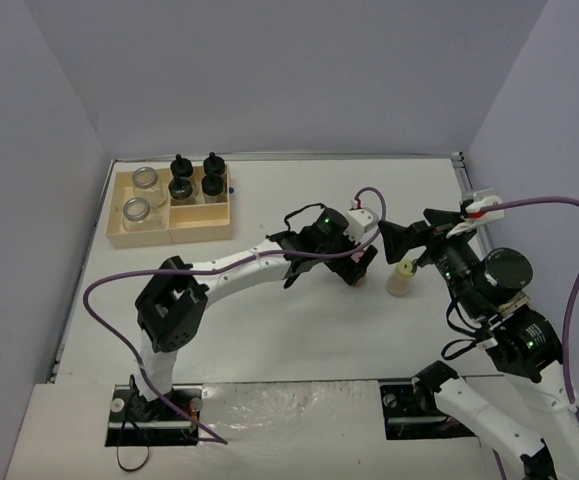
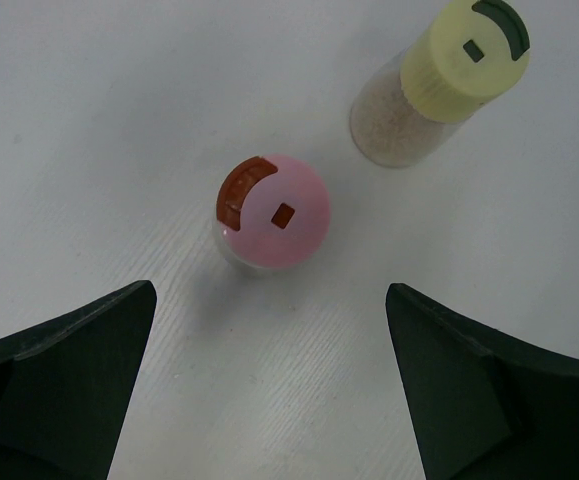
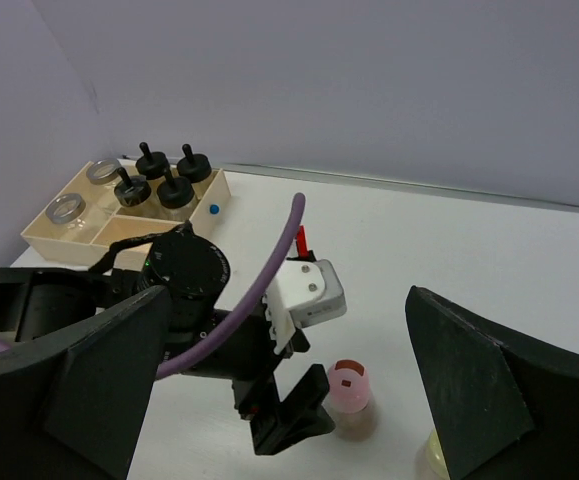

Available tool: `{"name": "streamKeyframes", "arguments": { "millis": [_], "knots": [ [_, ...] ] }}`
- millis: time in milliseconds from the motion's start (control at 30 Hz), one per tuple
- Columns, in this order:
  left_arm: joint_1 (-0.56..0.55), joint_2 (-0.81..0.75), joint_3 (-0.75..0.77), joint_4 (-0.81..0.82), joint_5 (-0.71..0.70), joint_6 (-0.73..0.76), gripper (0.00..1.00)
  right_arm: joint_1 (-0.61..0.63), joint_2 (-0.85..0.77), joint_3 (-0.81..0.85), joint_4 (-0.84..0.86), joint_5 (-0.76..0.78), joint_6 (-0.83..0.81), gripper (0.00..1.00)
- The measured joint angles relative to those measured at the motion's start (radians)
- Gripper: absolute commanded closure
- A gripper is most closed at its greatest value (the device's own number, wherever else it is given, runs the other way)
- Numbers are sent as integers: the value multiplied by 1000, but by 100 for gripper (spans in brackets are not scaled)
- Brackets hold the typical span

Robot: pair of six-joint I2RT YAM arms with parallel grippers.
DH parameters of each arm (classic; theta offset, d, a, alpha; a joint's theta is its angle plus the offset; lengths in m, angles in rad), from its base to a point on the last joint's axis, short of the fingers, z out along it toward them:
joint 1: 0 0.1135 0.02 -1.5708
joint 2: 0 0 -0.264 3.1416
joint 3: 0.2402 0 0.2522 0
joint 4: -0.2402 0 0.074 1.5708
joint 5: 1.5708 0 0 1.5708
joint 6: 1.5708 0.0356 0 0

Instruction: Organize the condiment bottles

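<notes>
Hovering spread wide over the pink-capped squat glass jar (image 2: 274, 212) on the white surface (image 2: 119, 120), beside its yellow-capped neighbour (image 2: 439, 85), the left fingers (image 2: 59, 380) seemingly needed to descend and clench it, while the right fingers (image 3: 489, 390) likewise gaped, empty, nearby.

Four black-capped jars (image 1: 180, 188) and two clear-topped jars (image 1: 135, 212) sit in the wooden tray (image 1: 201, 226), while a yellow-capped jar (image 1: 401, 279) stands near the left gripper (image 1: 366, 265).

Four black-capped bottles (image 1: 180, 188) stand upright in the tray (image 1: 169, 240), rear-right compartment. Two clear-topped jars (image 1: 146, 180) occupy its left compartment. Pink-capped bottle (image 2: 272, 210) and yellow-green-capped bottle (image 2: 439, 85) stand upright on the bench (image 1: 299, 330), near each other, not touching.
</notes>
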Motion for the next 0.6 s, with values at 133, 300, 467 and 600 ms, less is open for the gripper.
{"name": "streamKeyframes", "arguments": {
  "millis": [133,300,467,600],
  "knots": [
    [-30,56,34,28,-40,-8,7,0,-18,3,-29,0,9,0],
    [-45,131,73,55,-85,-25,29,0,-30,12,-66,0,12,0],
    [-44,167,90,65,-121,-33,71,0,-37,18,-83,0,15,0],
    [-43,168,97,75,-149,-39,90,0,-37,19,-90,0,15,0]
  ]
}}
